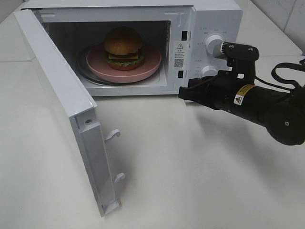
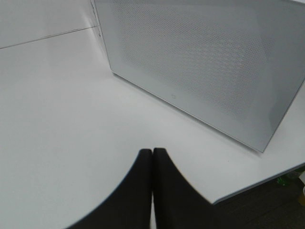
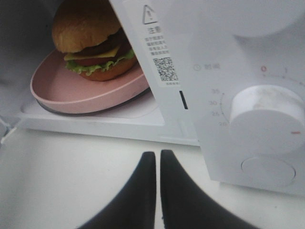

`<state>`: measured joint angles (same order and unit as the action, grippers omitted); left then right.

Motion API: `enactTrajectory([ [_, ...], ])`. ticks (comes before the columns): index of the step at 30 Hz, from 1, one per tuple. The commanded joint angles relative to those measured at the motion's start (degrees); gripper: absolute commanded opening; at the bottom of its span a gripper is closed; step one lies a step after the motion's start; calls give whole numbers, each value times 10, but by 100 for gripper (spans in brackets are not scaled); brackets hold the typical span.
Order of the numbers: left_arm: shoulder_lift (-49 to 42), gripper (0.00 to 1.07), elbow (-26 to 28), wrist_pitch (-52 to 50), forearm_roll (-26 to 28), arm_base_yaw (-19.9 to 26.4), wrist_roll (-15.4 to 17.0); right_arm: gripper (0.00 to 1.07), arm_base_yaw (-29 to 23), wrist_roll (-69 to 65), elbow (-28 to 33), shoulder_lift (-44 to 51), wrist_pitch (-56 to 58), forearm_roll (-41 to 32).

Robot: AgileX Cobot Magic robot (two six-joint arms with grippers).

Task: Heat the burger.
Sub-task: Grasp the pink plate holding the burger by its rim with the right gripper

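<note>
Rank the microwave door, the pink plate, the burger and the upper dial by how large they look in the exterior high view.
1. microwave door: largest, though it also stands nearest the camera.
2. pink plate
3. burger
4. upper dial: smallest.

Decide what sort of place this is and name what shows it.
Probably a robot test bench set up like a kitchen: an open microwave on a white table, a burger on a pink plate inside, a robot arm alongside.
</note>
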<state>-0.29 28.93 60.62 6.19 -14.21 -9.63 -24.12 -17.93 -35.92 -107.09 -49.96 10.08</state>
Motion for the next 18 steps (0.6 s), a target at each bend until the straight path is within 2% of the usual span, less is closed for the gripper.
enactTrajectory([
  [1, -12, 0, -1, -9, 0, 2, 3, 5, 0, 78, 0, 6, -6, 10],
  [5, -12, 0, -1, -9, 1, 2, 3, 6, 0, 168, 0, 7, 18, 28],
  [8, -12, 0, -1, -9, 1, 2, 3, 6, 0, 174, -1, 10, 32, 37],
  [10, -12, 0, -1, -9, 1, 2, 3, 7, 0, 179, -1, 23, 85, 74],
  [14, -12, 0, -1, -9, 1, 2, 3, 7, 0, 170, -5, 40, 143, 75],
  [18, -12, 0, -1, -9, 1, 2, 3, 7, -1, 142, -41, 65, 277, 84],
])
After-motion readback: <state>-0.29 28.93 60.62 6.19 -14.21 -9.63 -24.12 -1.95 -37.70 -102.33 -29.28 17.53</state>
